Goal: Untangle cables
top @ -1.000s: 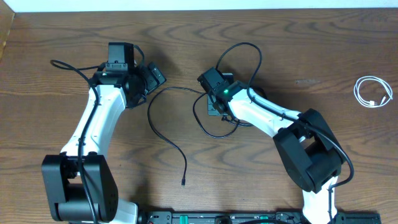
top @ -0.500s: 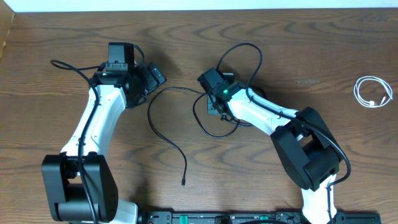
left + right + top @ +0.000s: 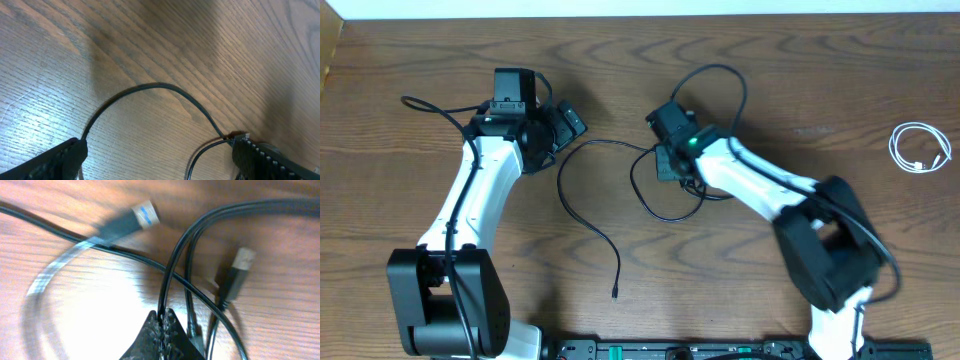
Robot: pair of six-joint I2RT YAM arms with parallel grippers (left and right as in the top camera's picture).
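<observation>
Right end effector (image 3: 163,317) is clamped on a loop of the tangled black cables (image 3: 165,280) mid-worktop (image 3: 440,60), brown wood grain below a pale strip (image 3: 620,7), while left end effector (image 3: 160,162) is spread apart and white cable (image 3: 920,148) lies coiled far right.

The table (image 3: 820,80) is seen as grained brown wood with a soft sheen, the black cables (image 3: 167,275) are sheathed in smooth, glossy plastic, one plug (image 3: 243,259) is tipped with dull metal, and the white cable (image 3: 918,148) is coated in smooth white plastic.
</observation>
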